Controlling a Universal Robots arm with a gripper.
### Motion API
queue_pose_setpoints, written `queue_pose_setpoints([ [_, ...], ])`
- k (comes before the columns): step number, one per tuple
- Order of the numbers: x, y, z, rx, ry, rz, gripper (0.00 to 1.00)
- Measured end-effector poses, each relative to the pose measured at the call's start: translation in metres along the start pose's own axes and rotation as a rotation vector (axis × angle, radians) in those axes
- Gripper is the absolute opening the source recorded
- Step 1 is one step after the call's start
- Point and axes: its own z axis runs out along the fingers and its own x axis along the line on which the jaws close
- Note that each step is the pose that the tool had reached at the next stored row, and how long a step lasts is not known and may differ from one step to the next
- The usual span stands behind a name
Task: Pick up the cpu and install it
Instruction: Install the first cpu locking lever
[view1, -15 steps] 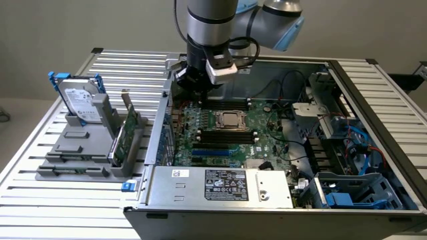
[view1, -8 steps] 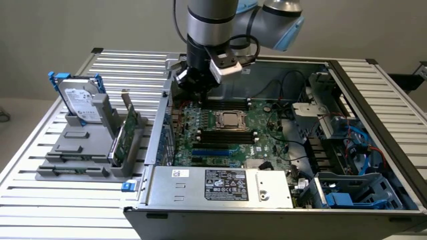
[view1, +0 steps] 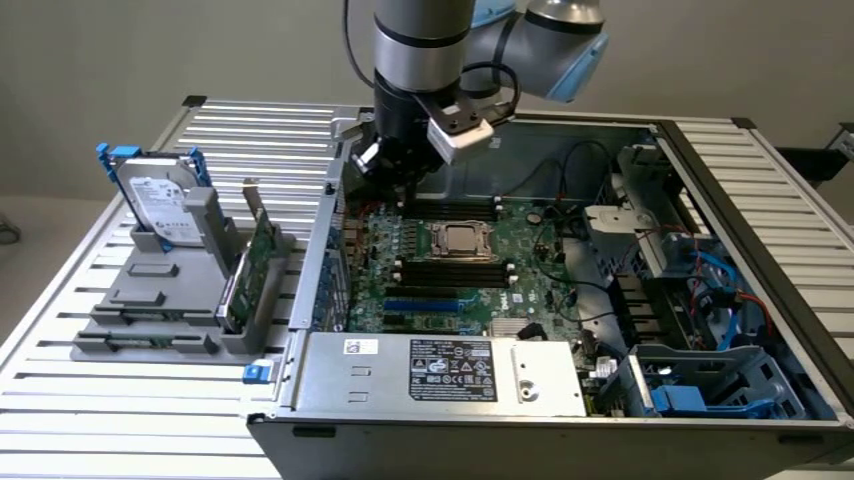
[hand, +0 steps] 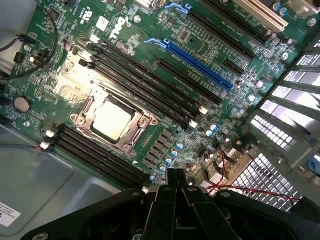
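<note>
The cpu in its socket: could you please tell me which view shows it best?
The wrist view: the cpu lies large and brightly lit inside its metal frame, nothing covering it. The exterior view shows the cpu as a small silvery square on the board, beside the arm.

— How was the light? 
— Even and soft across the slatted worktop (view1: 107, 400), with faint shadows. 
— Any glare? 
— Only a bright sheen on the cpu (hand: 112, 121) and a patch of motherboard (hand: 200, 75) beside it in the wrist view.
</note>
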Motion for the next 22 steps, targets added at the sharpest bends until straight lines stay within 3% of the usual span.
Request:
queue_pose_setpoints([
  [8, 0.0000, 0.0000, 0.0001, -0.0018, 0.0151, -0.127, 0.11],
  [14, 0.0000, 0.0000, 0.0000, -0.0032, 0.0218, -0.224, 0.11],
  [18, 0.0000, 0.0000, 0.0000, -0.0046, 0.0232, -0.293, 0.11],
  [22, 0.0000, 0.0000, 0.0001, -0.0160, 0.0328, -0.355, 0.11],
])
